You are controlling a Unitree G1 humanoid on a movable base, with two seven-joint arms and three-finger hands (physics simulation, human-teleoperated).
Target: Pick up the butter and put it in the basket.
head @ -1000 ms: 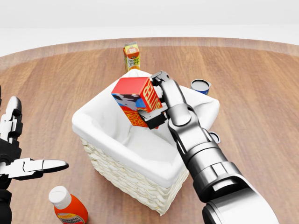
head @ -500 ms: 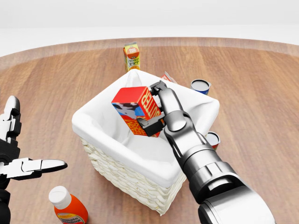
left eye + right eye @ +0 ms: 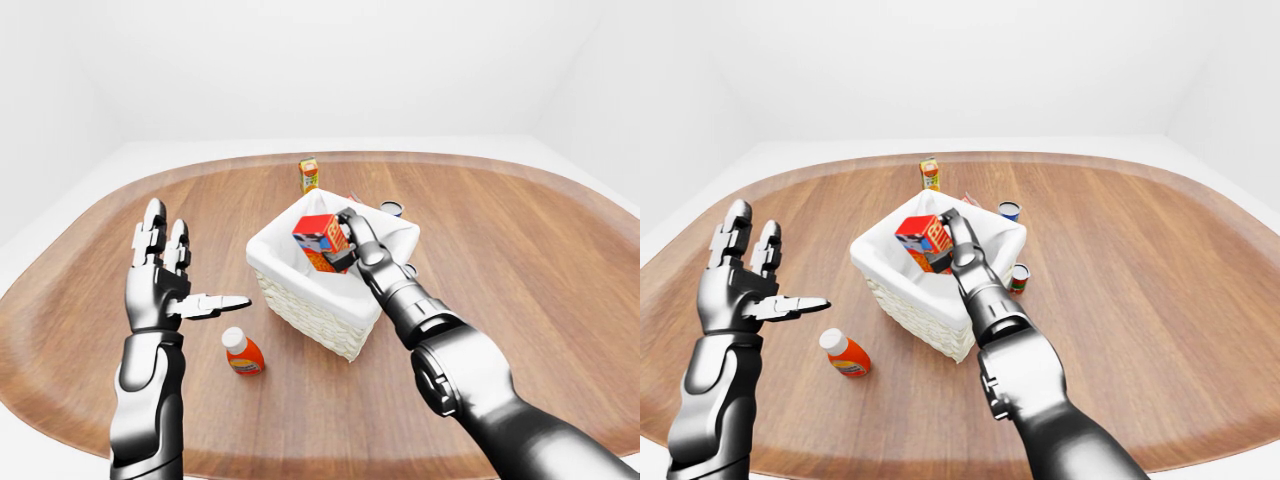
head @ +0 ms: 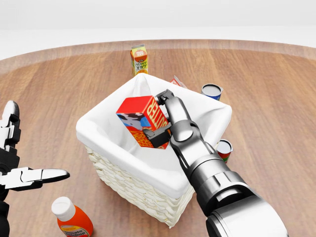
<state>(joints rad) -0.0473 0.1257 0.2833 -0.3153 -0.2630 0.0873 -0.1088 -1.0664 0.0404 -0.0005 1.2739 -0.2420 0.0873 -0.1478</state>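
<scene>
The butter (image 4: 140, 121) is a red and orange box with a cow picture, tilted over the inside of the white-lined wicker basket (image 4: 118, 173). My right hand (image 4: 160, 118) is shut on the butter, fingers wrapped round its right end, with the box high up near the basket's rim. In the left-eye view my left hand (image 3: 165, 285) is raised at the left, open with fingers spread, well apart from the basket (image 3: 300, 315) and holding nothing.
A white-capped sauce bottle (image 4: 71, 221) lies left of the basket near the view's bottom. An orange juice carton (image 4: 139, 59) stands above the basket. Two small cans (image 4: 212, 91) (image 4: 223, 148) sit to its right on the round wooden table (image 4: 276, 113).
My right hand has lowered the butter a little toward the basket and shifted it slightly left. The left hand has drifted slightly down and left.
</scene>
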